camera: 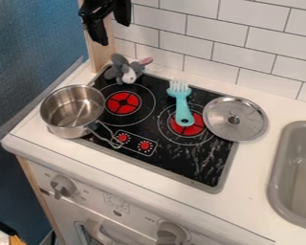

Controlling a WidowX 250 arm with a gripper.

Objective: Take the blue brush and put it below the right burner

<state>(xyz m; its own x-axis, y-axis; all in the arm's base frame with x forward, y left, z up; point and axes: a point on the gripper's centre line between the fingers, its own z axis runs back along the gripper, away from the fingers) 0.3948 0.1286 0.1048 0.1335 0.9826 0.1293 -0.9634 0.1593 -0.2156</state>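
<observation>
Hangs upper left with end effector (113, 33) spread! Over to the blue brush (181, 104): lies across the right burner (196, 128), beside the lid (247, 117)!

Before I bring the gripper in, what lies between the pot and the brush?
The left burner lies between the pot and brush, in the camera view.

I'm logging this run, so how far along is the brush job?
Done: nothing visible; the blue brush lies with its handle end over the right burner, its bristles beyond it.
In hand: nothing; the tool is open and empty at upper left, away from the brush.
Left: everything, namely grasping the brush, moving it and setting it below the burner.
</observation>
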